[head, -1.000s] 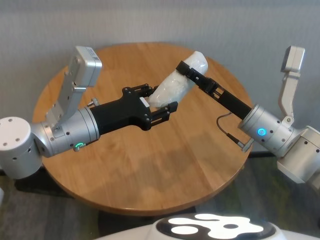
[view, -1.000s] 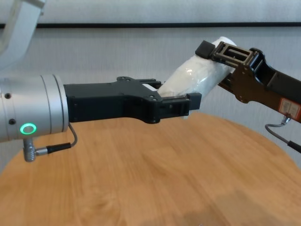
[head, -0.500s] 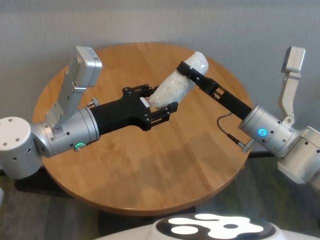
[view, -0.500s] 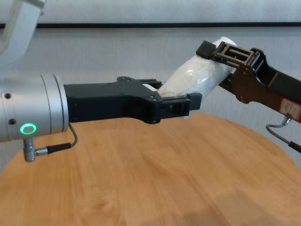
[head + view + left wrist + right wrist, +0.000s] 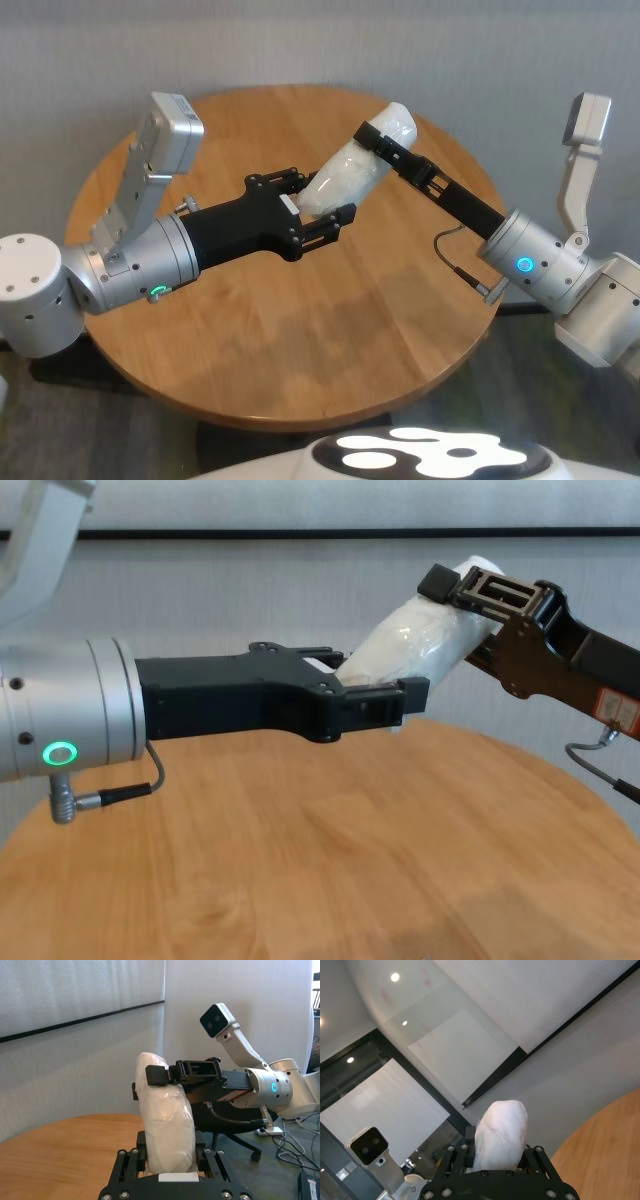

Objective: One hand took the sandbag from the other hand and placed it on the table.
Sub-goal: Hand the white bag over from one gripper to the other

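Left gripper [image 5: 322, 213], green-ringed, clamped on the lower end of the sandbag [image 5: 352, 172]; fingers [image 5: 385, 702] pressed against either side of the white pouch, level and pointing toward the right arm. Seen from the left wrist, the same closed grip [image 5: 170, 1152], pouch [image 5: 166, 1120] rising upright out of the black finger frames. Behind the fingers, a flat black palm, then a silver cylindrical wrist lying almost horizontal, forearm reaching in from the near left and bent at a bulky silver elbow.

Right gripper [image 5: 379, 137], blue-ringed, closed on the upper end of the same sandbag; long black fingers [image 5: 478, 588] stretched along a slim black body, slanting up and away from its silver wrist on the near right. From the right wrist, grip [image 5: 495, 1155] on the pouch [image 5: 501, 1132], rounded white tip standing beyond the fingertips.

Sandbag spanning the two grips, tilted, lower end at the left fingers, upper end at the right, held in the air and clear of the table [image 5: 300, 340]. Round wood-grain top directly beneath both grippers, spreading out toward the robot's body. Beyond the far edge of the top, a plain grey wall [image 5: 250, 590] with a dark horizontal strip.
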